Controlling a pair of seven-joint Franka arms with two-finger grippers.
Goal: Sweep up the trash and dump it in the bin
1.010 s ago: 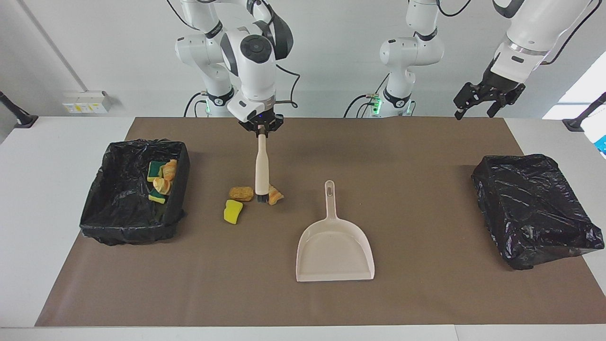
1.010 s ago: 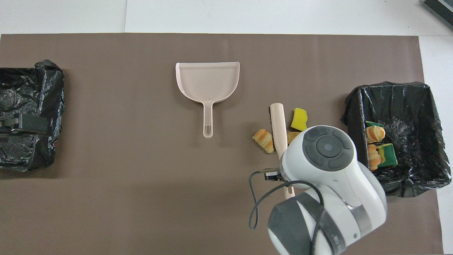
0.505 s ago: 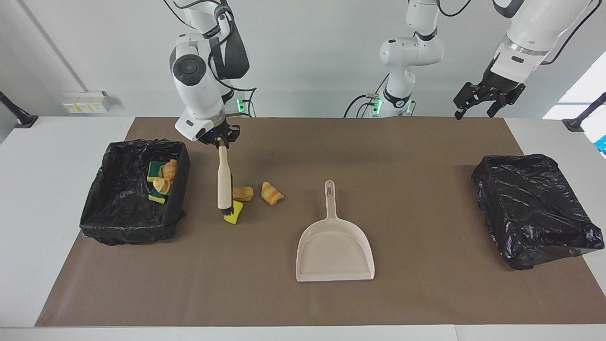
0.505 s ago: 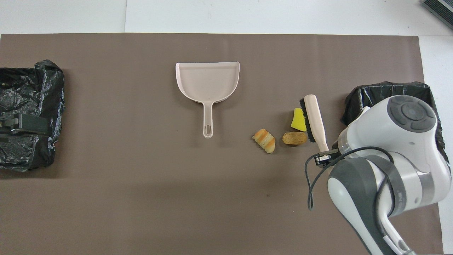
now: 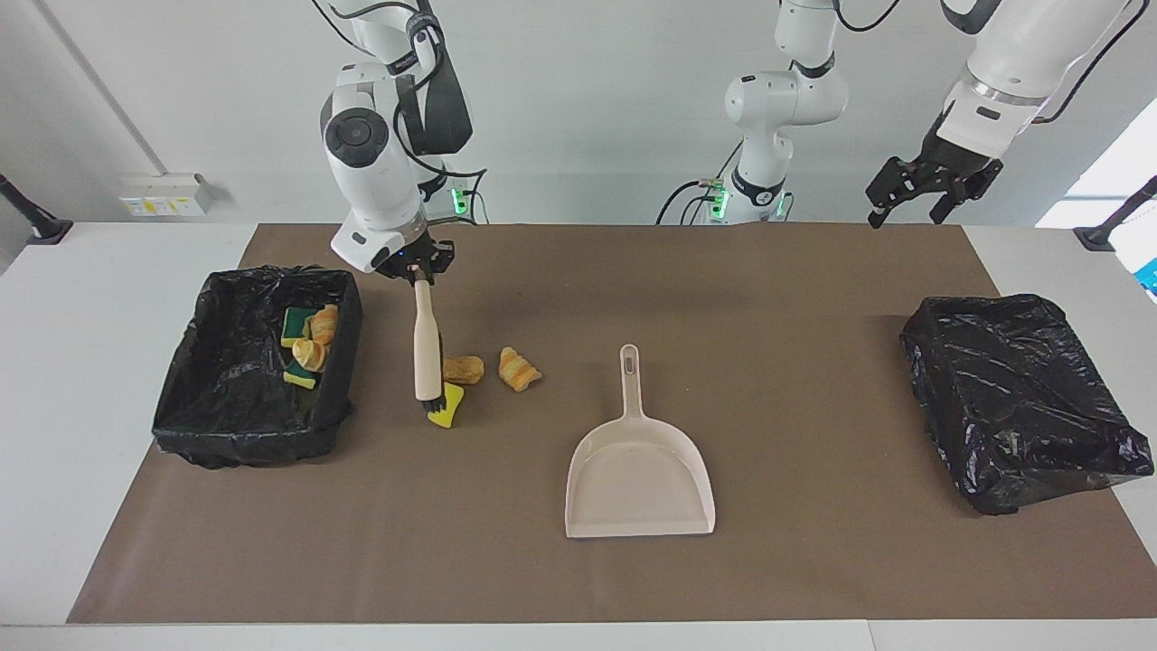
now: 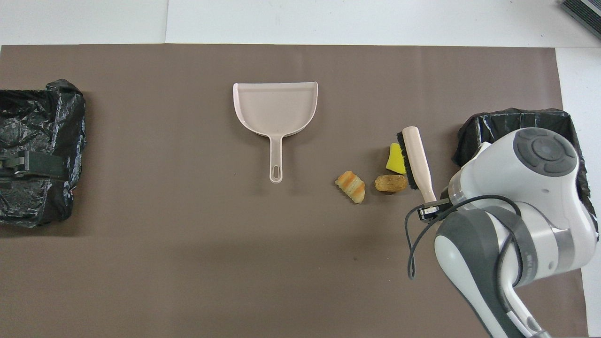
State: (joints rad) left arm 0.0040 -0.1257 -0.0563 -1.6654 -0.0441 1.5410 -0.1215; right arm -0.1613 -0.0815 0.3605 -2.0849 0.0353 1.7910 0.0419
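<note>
Your right gripper (image 5: 418,274), clamped shut on the brush (image 5: 425,348), risks scattering the sponge (image 5: 445,408) past the pan (image 5: 639,470); left gripper (image 5: 931,194) waits, spread open.

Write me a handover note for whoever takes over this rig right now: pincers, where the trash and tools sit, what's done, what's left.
Right pincer: shut on the brush, bristles down beside the yellow sponge, on the side toward the right arm's bin.
Left pincer: open, empty, waiting raised near the left arm's bin.
Dustpan: flat mid-table, untouched.
Done: four scraps lie in the right arm's bin.
Left: yellow sponge, brown bread piece and croissant lie on the mat between that bin and the dustpan; sweep them into the pan, then dump.
</note>
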